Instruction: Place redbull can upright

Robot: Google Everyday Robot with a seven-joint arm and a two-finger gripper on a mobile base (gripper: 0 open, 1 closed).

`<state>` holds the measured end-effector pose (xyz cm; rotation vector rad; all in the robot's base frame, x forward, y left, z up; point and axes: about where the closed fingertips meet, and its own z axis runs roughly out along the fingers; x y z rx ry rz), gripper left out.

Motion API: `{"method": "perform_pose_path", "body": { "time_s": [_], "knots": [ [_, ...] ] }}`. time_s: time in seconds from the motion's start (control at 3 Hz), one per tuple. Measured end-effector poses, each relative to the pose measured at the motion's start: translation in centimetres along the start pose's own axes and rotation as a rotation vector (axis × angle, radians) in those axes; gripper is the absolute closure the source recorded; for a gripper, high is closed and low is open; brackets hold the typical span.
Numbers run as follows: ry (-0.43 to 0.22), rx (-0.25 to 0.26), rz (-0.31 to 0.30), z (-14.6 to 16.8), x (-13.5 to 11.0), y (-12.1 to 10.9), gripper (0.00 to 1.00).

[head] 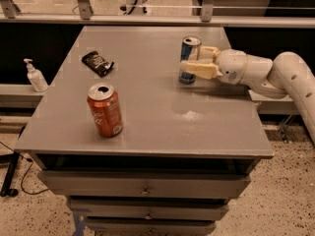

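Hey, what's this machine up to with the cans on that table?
The robot's arm reaches in from the right, and its gripper is opening at the redbull can. The can stands upright on the grey table, toward the far right side. An orange-red can stands on its own near the front left, and a small black packet lies further back.

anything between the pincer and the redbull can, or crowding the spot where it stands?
Nothing visible. The pincer is right at the redbull can, which stands upright on the table. The orange-red can and black packet sit well away across the table.
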<state>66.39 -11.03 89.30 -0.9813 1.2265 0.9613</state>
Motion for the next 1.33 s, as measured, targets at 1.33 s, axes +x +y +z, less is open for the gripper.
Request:
{"method": "perform_pose_path", "body": {
  "time_s": [1.33],
  "knots": [
    [0.081,0.126,-0.012,-9.0,-0.8,-0.6,0.00]
  ]
}}
